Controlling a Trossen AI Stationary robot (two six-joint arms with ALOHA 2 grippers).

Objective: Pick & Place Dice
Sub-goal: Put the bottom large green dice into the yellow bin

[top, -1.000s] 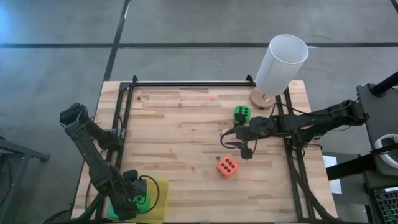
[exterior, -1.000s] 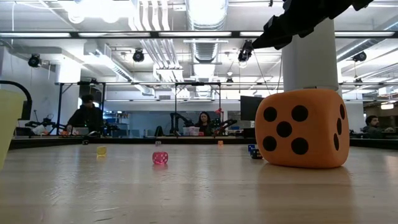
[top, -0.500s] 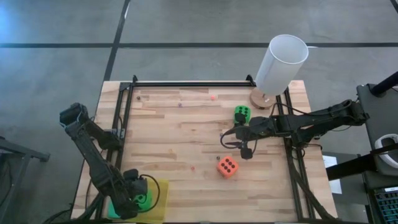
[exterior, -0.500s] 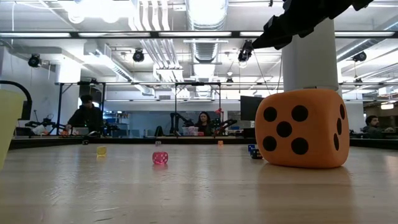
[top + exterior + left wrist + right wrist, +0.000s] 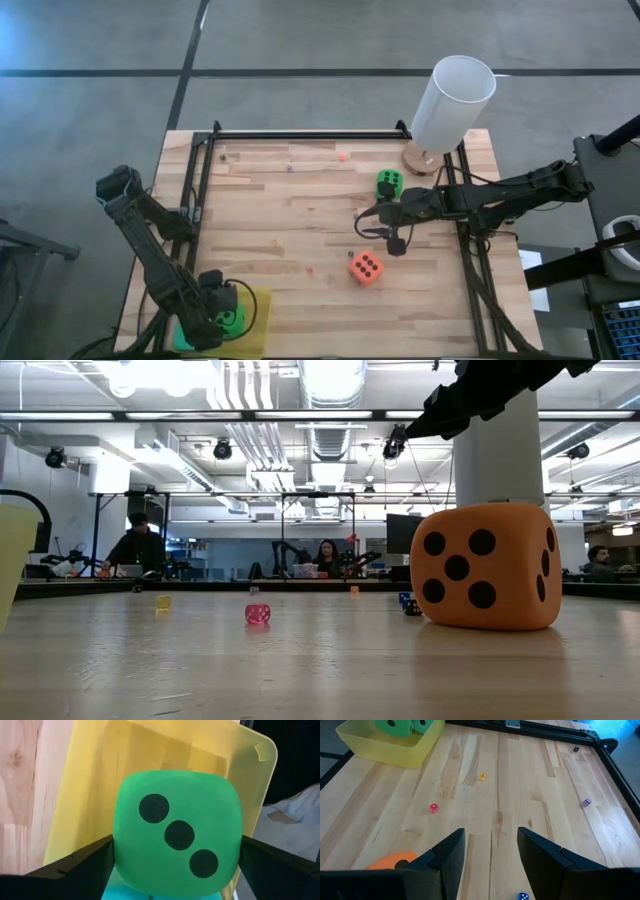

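My left gripper (image 5: 224, 320) is at the table's near left corner, over the yellow tray (image 5: 260, 305), open around a green die (image 5: 177, 835) whose three-pip face shows. A teal die (image 5: 131, 893) shows just below it in the tray. My right gripper (image 5: 395, 243) hovers open over the table's right middle. The orange-red die (image 5: 365, 267) sits on the table just nearer than it and shows large at the right of the low view (image 5: 487, 565). A second green die (image 5: 389, 183) rests on the wood near the white cylinder (image 5: 452, 103). My left gripper has the green die between its two fingers (image 5: 82, 865), one by each opposite side face (image 5: 120, 855), coming from above and pointing down into the tray. Whether the die rests on the teal die beneath it cannot be told.
Tiny dice lie scattered on the wood: a red one (image 5: 434, 808), a yellow one (image 5: 482, 776), a purple one (image 5: 586, 802) and a blue one (image 5: 521, 896). A black frame rail (image 5: 300, 135) runs along the far edge. People sit in the room behind.
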